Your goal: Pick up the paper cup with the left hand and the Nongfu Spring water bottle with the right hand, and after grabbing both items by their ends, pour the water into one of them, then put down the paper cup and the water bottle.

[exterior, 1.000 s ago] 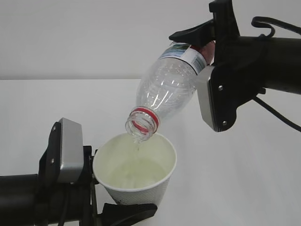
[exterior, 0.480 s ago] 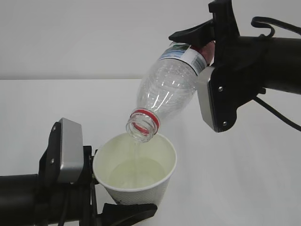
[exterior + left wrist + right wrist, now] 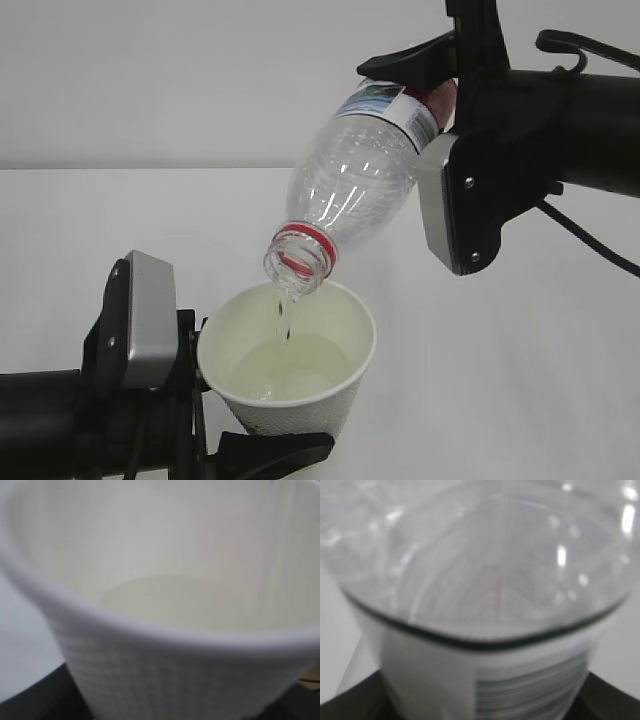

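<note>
The right hand [image 3: 432, 95] was clamped on the light, squashy water bottle [image 3: 352, 170], tipped over the paper cup [image 3: 288, 370]; the left hand [image 3: 215, 440] gripped that soft cup's bottom

White paper cup [image 3: 300, 395] with water inside; clear ribbed bottle [image 3: 350, 190], red neck ring.
</note>
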Robot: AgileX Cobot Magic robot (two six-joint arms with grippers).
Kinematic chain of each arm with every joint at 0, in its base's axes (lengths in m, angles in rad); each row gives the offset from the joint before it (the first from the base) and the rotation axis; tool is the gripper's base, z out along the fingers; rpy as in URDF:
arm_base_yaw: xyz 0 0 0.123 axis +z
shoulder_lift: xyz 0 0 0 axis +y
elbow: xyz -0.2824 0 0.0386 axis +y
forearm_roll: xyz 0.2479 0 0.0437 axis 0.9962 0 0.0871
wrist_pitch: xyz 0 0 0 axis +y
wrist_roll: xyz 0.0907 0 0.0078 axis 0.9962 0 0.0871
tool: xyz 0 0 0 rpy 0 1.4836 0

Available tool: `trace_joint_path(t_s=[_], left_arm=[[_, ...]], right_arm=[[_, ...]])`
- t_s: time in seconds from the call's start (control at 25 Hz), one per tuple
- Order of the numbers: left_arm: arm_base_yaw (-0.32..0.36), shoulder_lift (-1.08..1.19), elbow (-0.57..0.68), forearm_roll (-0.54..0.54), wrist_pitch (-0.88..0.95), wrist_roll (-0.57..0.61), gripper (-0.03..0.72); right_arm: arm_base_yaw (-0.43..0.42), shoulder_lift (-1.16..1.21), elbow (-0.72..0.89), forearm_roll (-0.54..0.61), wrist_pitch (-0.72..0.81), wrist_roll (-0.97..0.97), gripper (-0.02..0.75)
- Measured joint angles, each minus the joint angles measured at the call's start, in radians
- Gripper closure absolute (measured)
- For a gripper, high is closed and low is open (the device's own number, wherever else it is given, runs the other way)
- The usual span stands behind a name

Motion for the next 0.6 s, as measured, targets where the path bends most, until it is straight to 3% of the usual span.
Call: trace_joint_path(t_s=[0.6], left_arm=[[0.000, 0.000, 0.000, 0.000, 0.000, 0.000, 0.160]], right_arm=[[0.000, 0.000, 0.000, 0.007, 0.000, -0.016, 0.271]])
